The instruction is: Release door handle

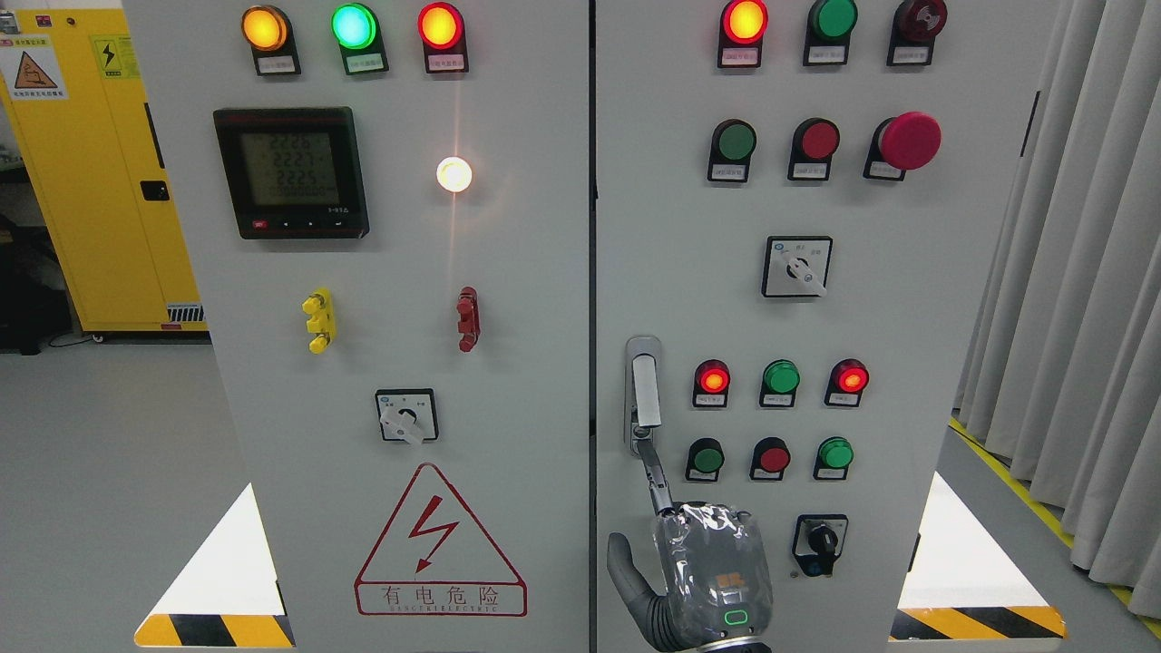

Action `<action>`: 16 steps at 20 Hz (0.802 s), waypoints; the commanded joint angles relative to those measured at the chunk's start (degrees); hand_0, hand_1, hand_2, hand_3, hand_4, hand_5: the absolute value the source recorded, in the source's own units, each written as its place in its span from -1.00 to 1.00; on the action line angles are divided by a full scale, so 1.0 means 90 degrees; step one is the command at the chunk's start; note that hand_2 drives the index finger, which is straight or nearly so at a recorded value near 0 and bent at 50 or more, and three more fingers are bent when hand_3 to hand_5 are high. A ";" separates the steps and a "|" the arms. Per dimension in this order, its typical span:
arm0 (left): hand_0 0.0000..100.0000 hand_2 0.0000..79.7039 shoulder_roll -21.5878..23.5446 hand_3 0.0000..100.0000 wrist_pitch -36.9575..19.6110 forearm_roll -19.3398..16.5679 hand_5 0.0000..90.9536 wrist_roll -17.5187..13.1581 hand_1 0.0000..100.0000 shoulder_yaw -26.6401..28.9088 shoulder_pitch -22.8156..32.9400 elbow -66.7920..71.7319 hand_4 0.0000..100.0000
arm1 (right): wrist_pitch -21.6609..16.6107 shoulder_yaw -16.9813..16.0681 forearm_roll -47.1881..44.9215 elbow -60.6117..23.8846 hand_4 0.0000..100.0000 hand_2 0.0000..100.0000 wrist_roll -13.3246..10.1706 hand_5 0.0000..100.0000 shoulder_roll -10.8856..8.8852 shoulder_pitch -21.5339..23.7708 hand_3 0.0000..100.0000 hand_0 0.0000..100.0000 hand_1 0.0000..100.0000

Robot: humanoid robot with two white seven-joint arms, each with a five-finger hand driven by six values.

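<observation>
The door handle (645,390) sits on the right door (916,363) of the grey cabinet, close to that door's left edge and a little under its middle height. It stands upright inside its metal plate, with the pale grip pointing down. The right robot hand (703,567) comes up from the bottom edge of the head view, just below the handle, and its back is covered with a shiny transparent wrap. One finger (658,479) is stretched straight up, and its tip reaches the lower end of the handle plate (I cannot tell if it really touches the metal or only stands in front of it). The thumb (626,570) stands apart to the left side, so the robot hand looks wide and holds nothing; the other fingers are hidden behind the wrapped back. To the right of the hand, near the door's lower edge, there is a black rotary switch (822,542), and above it are two rows of red and green buttons. The left door (535,390) carries a digital meter (290,172) near its upper left corner and a red warning triangle (440,544) near its bottom edge.
</observation>
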 commanded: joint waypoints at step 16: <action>-0.76 -1.00 0.0000 -1.00 -0.0024 0.0000 -1.00 0.0003 0.11 0.0003 0.0000 0.0000 -1.00 | -0.0060 -0.0036 -0.0018 -0.0319 1.00 -0.19 -0.0332 1.00 -0.0003 -0.0001 1.00 0.19 -0.24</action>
